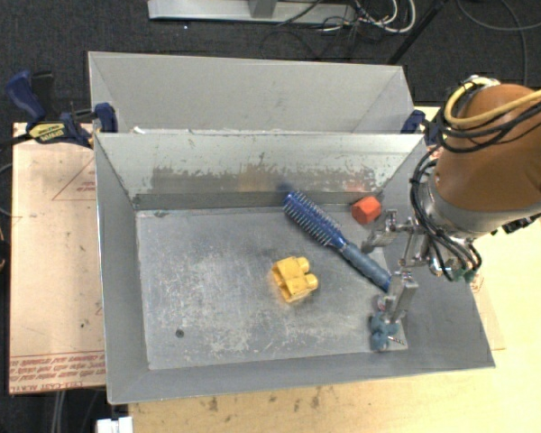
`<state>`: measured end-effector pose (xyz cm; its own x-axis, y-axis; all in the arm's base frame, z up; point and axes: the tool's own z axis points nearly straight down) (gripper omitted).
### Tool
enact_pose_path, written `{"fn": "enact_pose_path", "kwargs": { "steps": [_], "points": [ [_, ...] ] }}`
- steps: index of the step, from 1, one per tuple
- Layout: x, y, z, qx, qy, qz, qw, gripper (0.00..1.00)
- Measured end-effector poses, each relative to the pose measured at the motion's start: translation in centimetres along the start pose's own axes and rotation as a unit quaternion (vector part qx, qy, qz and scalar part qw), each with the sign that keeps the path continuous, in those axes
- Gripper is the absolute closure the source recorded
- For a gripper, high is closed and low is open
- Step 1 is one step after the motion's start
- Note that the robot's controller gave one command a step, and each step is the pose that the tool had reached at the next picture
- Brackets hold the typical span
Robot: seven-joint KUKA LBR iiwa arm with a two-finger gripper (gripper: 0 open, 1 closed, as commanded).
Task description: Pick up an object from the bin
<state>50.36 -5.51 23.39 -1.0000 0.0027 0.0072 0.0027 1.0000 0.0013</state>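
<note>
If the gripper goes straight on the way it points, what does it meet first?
Likely the bare bin floor by its front right corner, where the gripper points down. The blue hairbrush lies just beside that line; depth is unclear.

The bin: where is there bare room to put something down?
The bin floor left of the yellow toy block is bare, as is the front strip below it. The right side is crowded: blue brush, orange block, gripper.
</note>
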Motion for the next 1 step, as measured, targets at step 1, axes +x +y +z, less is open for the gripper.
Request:
{"fn": "enact_pose_path", "kwargs": {
  "steps": [1],
  "points": [
    [-0.69,-5.48,11.98,0.0,-0.0005,0.07,0.9975,0.0]
  ]
}}
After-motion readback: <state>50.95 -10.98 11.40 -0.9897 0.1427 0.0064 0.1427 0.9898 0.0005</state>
